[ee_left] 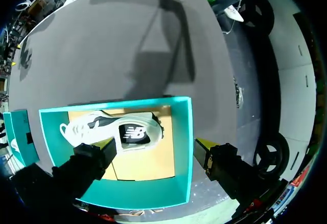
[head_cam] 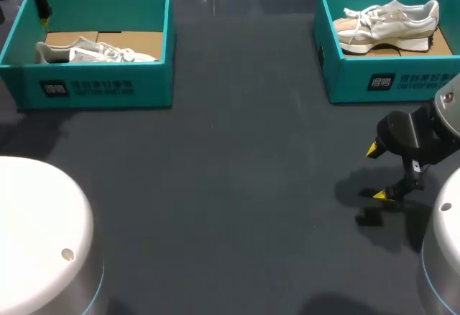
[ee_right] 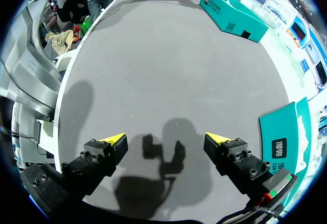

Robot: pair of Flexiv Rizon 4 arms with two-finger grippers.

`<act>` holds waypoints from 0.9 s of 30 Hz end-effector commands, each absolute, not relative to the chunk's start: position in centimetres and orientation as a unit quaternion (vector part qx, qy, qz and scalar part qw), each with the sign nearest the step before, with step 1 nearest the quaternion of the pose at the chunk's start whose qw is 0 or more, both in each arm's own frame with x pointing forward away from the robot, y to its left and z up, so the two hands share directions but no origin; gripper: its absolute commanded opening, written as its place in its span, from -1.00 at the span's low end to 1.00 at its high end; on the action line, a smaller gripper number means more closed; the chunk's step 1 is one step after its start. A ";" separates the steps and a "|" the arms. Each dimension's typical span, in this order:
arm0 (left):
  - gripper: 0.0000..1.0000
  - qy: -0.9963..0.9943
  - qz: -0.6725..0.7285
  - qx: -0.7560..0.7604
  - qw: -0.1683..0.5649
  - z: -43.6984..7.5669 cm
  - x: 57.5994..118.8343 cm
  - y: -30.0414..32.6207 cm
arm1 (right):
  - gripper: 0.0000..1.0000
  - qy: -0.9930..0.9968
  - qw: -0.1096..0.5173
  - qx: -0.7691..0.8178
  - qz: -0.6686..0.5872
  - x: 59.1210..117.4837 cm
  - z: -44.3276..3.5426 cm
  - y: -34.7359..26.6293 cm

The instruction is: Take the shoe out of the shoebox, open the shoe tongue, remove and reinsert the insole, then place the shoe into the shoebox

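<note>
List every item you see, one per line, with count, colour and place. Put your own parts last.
left shoebox: 1, teal, open, far left of the table
right shoebox: 1, teal, open, far right of the table
white-and-grey shoe: 1, inside the left shoebox, on its brown cardboard floor
white-and-beige shoe: 1, inside the right shoebox
table: 1, dark grey, under both boxes
left gripper: 1, black with yellow tips, open, above the left shoebox, one finger over its inside, the other outside its wall
right gripper: 1, black with yellow tips, open, over bare table in front of the right shoebox
</note>
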State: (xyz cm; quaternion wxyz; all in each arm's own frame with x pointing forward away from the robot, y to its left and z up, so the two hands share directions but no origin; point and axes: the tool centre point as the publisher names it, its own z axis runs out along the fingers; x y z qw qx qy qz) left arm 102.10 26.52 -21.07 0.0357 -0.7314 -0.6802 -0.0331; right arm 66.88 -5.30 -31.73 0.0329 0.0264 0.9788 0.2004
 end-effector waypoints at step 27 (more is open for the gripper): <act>1.00 -0.664 -0.025 -0.747 0.029 -17.6 100.1 27.4 | 1.00 0.973 0.017 0.194 0.120 75.4 -24.5 -8.9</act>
